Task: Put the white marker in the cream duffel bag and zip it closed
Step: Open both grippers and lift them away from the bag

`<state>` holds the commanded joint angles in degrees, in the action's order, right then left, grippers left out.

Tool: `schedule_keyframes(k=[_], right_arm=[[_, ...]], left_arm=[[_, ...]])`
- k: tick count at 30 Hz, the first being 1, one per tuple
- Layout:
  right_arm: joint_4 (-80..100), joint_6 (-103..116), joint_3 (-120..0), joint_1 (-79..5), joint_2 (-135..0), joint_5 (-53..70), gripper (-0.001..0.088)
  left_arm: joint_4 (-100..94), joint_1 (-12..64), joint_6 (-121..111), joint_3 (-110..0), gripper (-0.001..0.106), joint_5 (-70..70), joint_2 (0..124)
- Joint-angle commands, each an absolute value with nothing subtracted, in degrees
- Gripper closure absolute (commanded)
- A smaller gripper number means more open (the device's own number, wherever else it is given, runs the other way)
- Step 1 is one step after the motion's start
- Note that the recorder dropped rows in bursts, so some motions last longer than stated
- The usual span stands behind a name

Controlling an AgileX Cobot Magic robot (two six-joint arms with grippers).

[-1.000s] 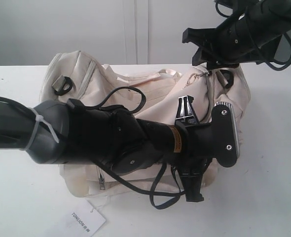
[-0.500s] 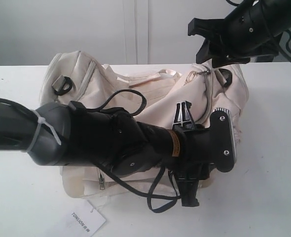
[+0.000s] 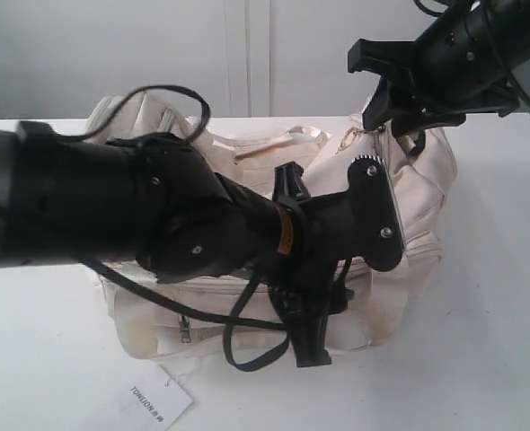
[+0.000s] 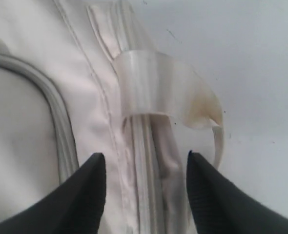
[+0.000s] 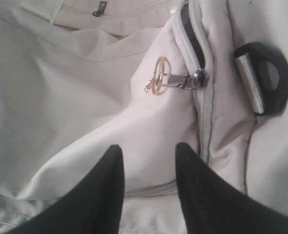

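The bag (image 3: 413,180) lies mid-table (image 3: 499,341). At its 6 o'clock side the left gripper (image 4: 144,155) hangs above a zipper (image 4: 143,195) and strap loop (image 4: 154,83), jaws wide apart, empty. At 1 o'clock the right gripper (image 5: 148,146) hovers near the zipper pull (image 5: 175,80), jaws parted, holding nothing. I cannot tell where the marker is.

bright, even, diffuse light, no hard glare. white surface (image 3: 499,359) nr blown out in ext view; only a faint soft shadow at base of cream duffel bag (image 3: 418,171). wrist views softer, esp left: black fingers (image 4: 85,195) blurred up close, fabric low contrast.
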<state>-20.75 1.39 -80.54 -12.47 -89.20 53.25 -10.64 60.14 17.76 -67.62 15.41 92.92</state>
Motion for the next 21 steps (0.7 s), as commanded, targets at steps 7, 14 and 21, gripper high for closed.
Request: schedule_keyframes(k=[7,14,21], right_arm=[[-20.8,0.8,-80.5,-12.5,-87.8,56.3,0.0766],[-20.8,0.0,-80.5,-12.5,-87.3,58.2,0.0868],[-18.5,0.0,-80.5,-12.5,-86.6,58.9,0.0868]], left_arm=[[-8.2,60.1,13.6,-67.6,0.073,23.8,87.2],[-8.2,57.1,5.8,-67.6,0.105,28.1,83.4],[-8.0,47.9,0.0,-67.6,0.105,34.9,80.9]])
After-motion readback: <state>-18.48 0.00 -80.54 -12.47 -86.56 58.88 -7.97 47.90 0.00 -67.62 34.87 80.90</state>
